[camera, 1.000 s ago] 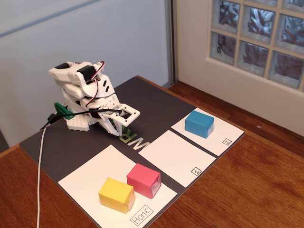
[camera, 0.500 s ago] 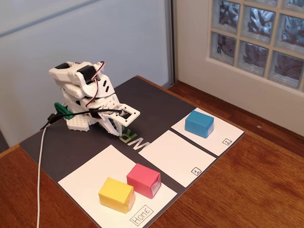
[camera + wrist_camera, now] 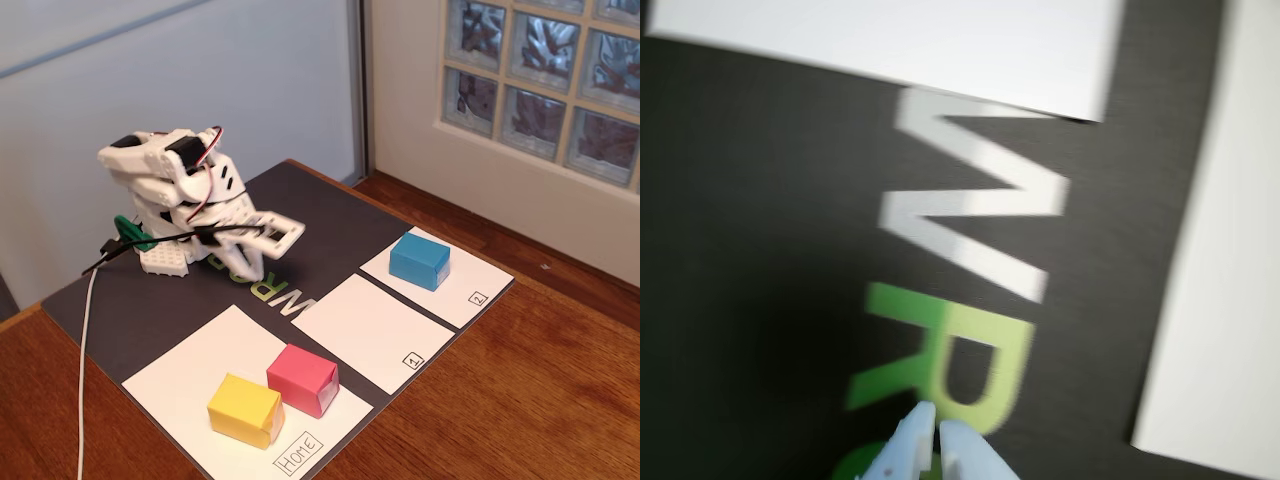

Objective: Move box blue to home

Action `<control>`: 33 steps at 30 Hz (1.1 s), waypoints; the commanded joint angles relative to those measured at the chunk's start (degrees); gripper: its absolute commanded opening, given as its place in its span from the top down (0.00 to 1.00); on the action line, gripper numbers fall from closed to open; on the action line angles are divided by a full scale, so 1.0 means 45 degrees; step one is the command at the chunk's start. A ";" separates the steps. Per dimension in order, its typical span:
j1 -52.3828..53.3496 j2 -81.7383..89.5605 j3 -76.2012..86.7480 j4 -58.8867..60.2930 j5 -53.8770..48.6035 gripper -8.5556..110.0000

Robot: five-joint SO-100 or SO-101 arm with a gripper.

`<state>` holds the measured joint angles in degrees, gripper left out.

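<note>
Judging from the fixed view, barely begun: blue box (image 3: pixel 420 259) sits on the sheet marked 2 (image 3: pixel 476 283), well apart from home (image 3: pixel 190 372). Grasp, carry and release all left. Gripper (image 3: pixel 262 262) folded near the arm's base over the dark mat (image 3: pixel 330 215), well short of the box, holding nothing. Home carries a yellow block (image 3: pixel 245 410) and a pink block (image 3: pixel 302 379), just beside each other; sheet 1 (image 3: pixel 370 330) bare.

Turning to the wrist view, blurred: fingertips (image 3: pixel 958 447) nearly touching, nothing between, above the mat's green and white lettering (image 3: pixel 970 290). No box in sight.
</note>
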<state>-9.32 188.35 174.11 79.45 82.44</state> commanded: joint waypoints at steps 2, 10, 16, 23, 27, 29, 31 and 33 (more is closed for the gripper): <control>-0.0938 0.0664 0.0000 0.0781 -0.0117 0.93; 0.2363 0.0664 0.0000 0.0723 -0.0469 0.93; 0.2168 0.0664 0.0000 0.0273 -0.0508 0.93; 0.2148 0.0156 -0.1113 -0.0371 -0.0410 0.93; 0.2031 -0.2832 -0.2715 -0.1602 -0.0332 0.93; 0.1953 -0.4668 -0.3926 -0.2109 -0.0332 0.93; 0.1914 -0.6523 -0.5469 -0.2227 -0.0332 0.93; 0.1836 -0.8145 -0.7070 -0.2129 -0.0312 0.93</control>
<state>-0.09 161.28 152.93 70.66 81.21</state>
